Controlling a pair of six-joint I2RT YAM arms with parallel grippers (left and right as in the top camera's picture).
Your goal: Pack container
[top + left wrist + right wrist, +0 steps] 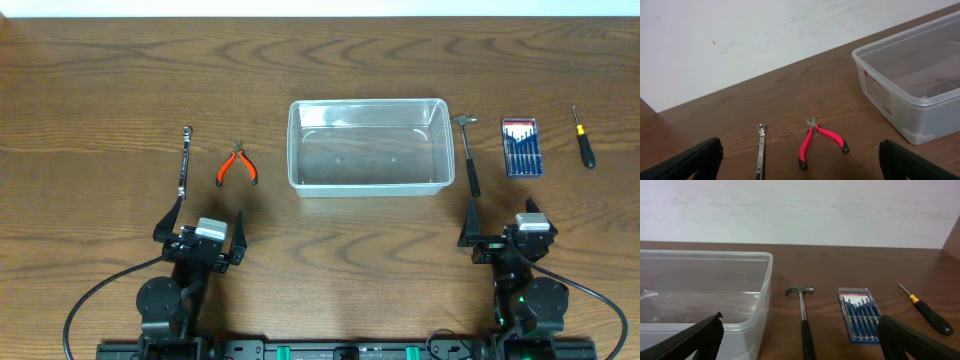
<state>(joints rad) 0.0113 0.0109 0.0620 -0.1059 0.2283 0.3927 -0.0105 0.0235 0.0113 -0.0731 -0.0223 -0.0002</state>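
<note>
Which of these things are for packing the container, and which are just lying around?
For the job: container, plus likely its load: wrench, pliers, hammer, screwdriver set, screwdriver.
Just lying about: only the arms' black cables.

even, soft light all round, faint shadows on the desk point(100, 90); the near fingers point(695, 157) look blurred.

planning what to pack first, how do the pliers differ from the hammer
The pliers have two red handles, spread apart; the hammer has one straight dark handle. The pliers are shorter than the hammer. The pliers lie left of the container, well apart from it; the hammer lies right of it, close to its wall. Both lie flat outside the container, not yet packed.
</note>
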